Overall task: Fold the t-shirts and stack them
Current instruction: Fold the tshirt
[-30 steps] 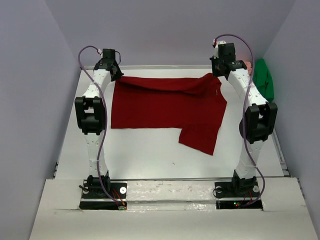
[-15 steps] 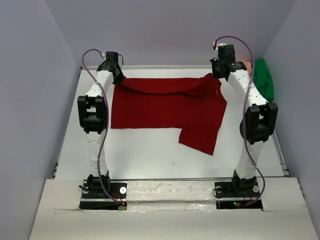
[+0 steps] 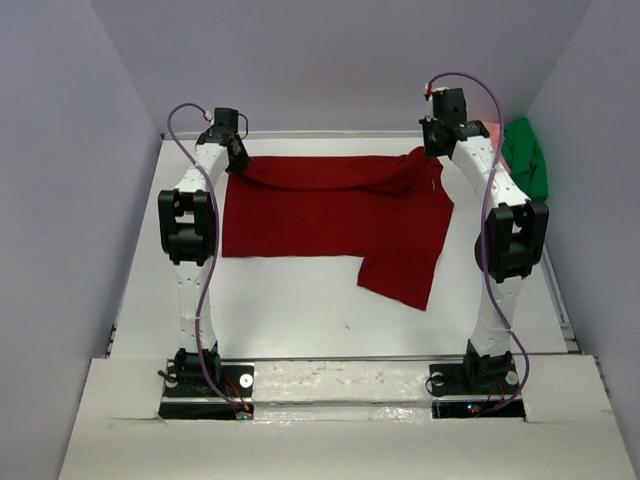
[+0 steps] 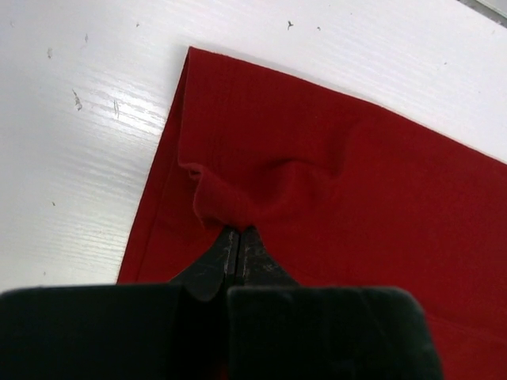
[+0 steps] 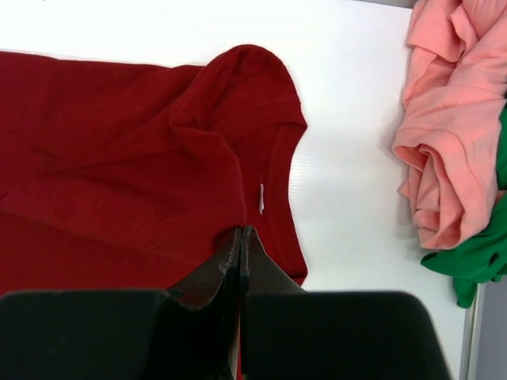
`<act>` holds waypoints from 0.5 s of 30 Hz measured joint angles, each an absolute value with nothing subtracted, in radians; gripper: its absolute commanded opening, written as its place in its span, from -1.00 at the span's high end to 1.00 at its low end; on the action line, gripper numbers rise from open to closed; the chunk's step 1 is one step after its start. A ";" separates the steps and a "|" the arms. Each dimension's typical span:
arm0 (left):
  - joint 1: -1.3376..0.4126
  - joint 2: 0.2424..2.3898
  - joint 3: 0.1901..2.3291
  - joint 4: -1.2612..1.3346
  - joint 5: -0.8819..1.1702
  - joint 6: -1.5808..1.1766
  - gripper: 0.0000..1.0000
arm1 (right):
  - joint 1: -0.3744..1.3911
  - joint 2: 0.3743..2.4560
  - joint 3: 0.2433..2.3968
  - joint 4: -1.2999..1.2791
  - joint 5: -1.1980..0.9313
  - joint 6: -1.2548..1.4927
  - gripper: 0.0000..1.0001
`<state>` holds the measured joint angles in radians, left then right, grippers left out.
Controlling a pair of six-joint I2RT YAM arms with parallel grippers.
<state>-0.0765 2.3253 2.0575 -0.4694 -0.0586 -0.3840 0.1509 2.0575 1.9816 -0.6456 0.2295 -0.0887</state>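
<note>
Shows the dark red t-shirt (image 3: 330, 210) spread across the far half of the white tabletop (image 3: 290, 300), with one flap reaching toward the near right in a slanted tongue. Pinches the far-left edge of that shirt with the left end effector (image 4: 239, 231), fingers pressed together on a small raised pucker of cloth just in from the shirt's left border. Clamps the far-right part of the same shirt with the right end effector (image 5: 240, 229), fingers drawn tight on a fold next to the collar opening, a white tag visible just beside the tips. Holds the far edge in a wrinkled ridge between the two grips and leaves the rest flat on the tabletop. Places the pale pink t-shirt (image 5: 447, 127) in a crumpled heap at the far-right corner, apart from the red one across a strip of bare white surface. Sets the bright green t-shirt (image 3: 525, 160) bunched up and touching the pink one, on its right and nearer side, close by the right wall.
</note>
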 measured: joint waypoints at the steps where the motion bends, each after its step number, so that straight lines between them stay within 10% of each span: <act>1: -0.077 2.328 2.057 -0.471 -0.059 -0.384 0.97 | 0.151 2.066 1.988 -0.648 0.230 -0.089 1.00; 8: -0.086 2.342 2.057 -0.503 -0.093 -0.402 0.25 | 0.151 2.123 1.996 -0.675 0.231 -0.071 1.00; 15: -0.097 2.342 2.057 -0.544 -0.148 -0.440 -0.04 | 0.151 2.125 1.996 -0.682 0.231 -0.065 1.00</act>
<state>-0.0967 2.3421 2.0575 -0.5442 -0.1478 -0.4404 0.1509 2.1254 1.9961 -0.6815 0.2314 -0.0654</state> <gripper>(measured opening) 0.490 0.009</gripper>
